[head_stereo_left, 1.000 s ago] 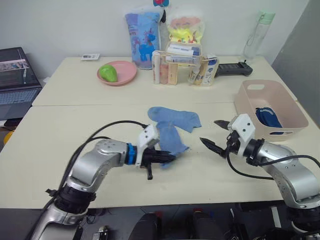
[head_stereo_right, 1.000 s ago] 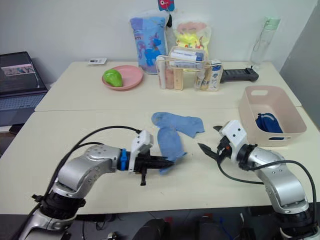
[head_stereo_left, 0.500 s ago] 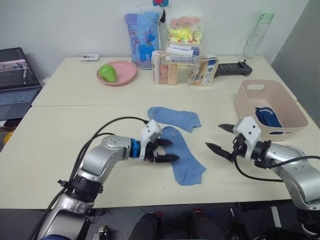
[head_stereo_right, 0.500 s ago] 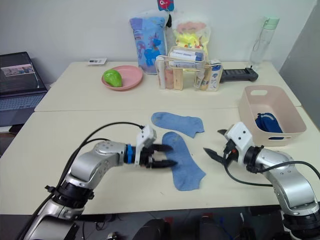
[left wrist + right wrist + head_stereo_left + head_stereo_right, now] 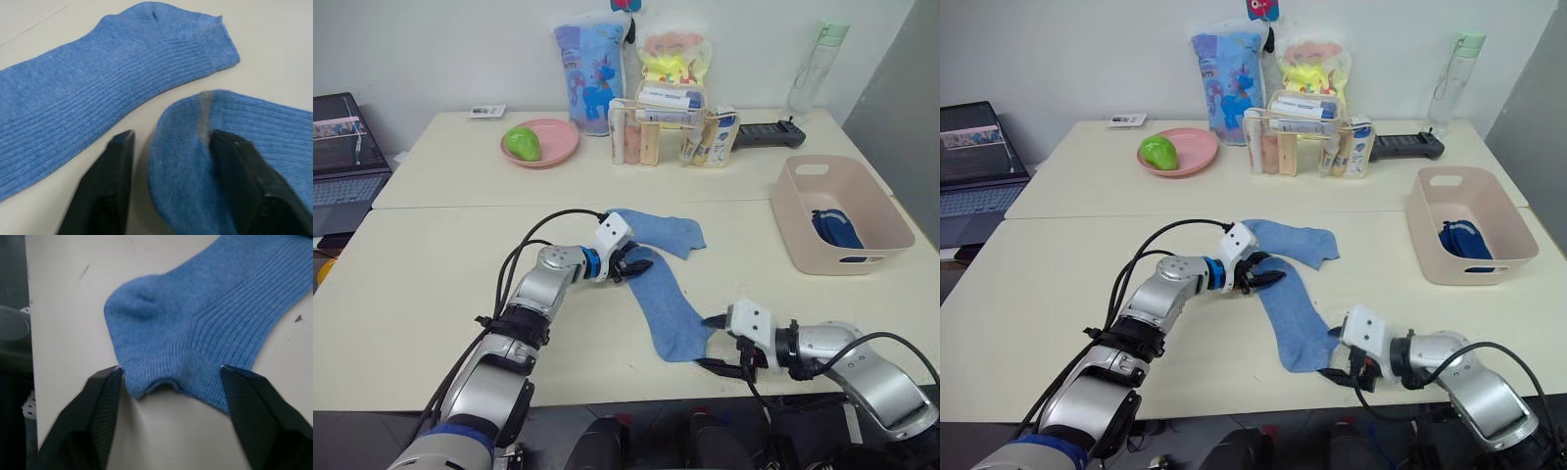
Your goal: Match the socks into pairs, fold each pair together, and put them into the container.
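Your right gripper [image 5: 166,396] was spread wide around the cuff of the light blue sock [image 5: 668,305], near the table's [image 5: 421,284] front edge. Your left gripper [image 5: 171,181], also spread, straddled its toe beside the second light blue sock [image 5: 656,231]. A shallow pinch could have dragged it off that edge, I judged, well short of the pink basin [image 5: 795,227] at the right edge.

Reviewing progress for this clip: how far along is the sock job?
Done: a dark navy pair lies in the container. In hand: both open grippers, left gripper and right gripper, straddle opposite ends of one light blue sock; its mate lies beside. Left: folding and binning them.
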Available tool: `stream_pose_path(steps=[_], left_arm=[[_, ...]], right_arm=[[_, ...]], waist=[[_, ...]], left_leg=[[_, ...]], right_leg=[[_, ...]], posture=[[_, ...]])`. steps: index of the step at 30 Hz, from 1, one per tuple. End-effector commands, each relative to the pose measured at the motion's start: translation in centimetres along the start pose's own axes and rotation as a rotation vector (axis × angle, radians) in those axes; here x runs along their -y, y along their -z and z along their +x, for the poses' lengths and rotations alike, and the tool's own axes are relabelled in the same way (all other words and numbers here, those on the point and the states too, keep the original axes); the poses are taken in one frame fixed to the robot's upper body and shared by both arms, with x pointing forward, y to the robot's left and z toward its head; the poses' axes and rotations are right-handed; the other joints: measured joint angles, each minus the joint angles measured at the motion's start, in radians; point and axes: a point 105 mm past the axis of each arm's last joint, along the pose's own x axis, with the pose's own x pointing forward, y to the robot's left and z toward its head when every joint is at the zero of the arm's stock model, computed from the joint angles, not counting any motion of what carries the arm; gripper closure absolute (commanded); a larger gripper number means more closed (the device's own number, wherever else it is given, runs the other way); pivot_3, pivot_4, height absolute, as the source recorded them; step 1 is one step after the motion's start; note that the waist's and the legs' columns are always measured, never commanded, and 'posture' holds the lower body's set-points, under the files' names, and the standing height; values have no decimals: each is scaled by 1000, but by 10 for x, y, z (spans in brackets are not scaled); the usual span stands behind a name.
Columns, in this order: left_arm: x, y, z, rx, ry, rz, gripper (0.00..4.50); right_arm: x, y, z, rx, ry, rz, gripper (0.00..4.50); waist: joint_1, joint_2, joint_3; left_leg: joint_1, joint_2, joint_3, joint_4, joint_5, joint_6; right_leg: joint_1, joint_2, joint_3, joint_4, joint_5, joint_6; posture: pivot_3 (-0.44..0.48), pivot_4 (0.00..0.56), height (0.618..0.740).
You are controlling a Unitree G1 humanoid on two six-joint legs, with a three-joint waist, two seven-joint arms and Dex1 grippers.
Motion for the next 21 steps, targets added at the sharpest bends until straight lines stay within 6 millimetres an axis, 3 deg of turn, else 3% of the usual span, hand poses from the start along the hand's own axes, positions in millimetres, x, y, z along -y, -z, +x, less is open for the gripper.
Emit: stream_pose_path(steps=[1,5,7,21], left_arm=[[-4,-7,-4,14,-5,24,3225],[-2,-4,-10,2,11,-3,4499],[0,-1,-15,-7,14,-30,4500],[49,12,-75,-16,-87,-326,4500]], right_arm=[[4,-3,-1,15,10,-33,2438],[8,-4,-6,26,15,-30,3914],[10,-5,-10,24,20,-34,4471],[51,-1,-44,-35,22,-65,4471]], waist=[[0,0,0],[0,0,0],[-1,0,0],[-2,0,0]], left_leg=[[0,0,-1,0,0,0],[0,0,0,1,0,0],[0,0,0,1,0,0],[0,0,-1,1,0,0]], right_leg=[[0,0,0,0,0,0],[0,0,0,0,0,0],[0,0,0,0,0,0],[1,0,0,0,0,0]], posture=[[0,150,740],[0,150,740],[0,150,740],[0,150,740]])
